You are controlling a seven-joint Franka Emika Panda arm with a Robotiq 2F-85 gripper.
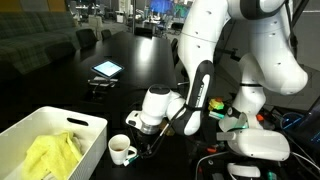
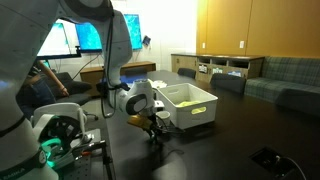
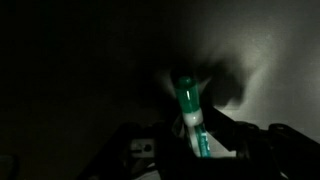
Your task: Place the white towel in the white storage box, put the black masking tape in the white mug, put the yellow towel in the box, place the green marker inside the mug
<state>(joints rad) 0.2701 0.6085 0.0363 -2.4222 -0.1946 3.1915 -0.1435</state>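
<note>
In the wrist view the green marker (image 3: 188,108) stands nearly upright between my gripper's (image 3: 196,142) two dark fingers, which are closing around its white-banded lower half. In both exterior views the gripper (image 1: 150,138) (image 2: 152,128) hangs low over the dark table. It is just beside the white mug (image 1: 120,150). The white storage box (image 1: 78,119) (image 2: 203,112) stands close by, with the yellow towel (image 1: 52,155) crumpled inside it. The white towel and the black masking tape are hidden.
A tablet (image 1: 107,69) lies farther back on the dark table. The robot's base (image 1: 255,140) with green lights and cables sits right behind the arm. Sofas (image 1: 40,40) and cabinets (image 2: 220,65) line the room's edges.
</note>
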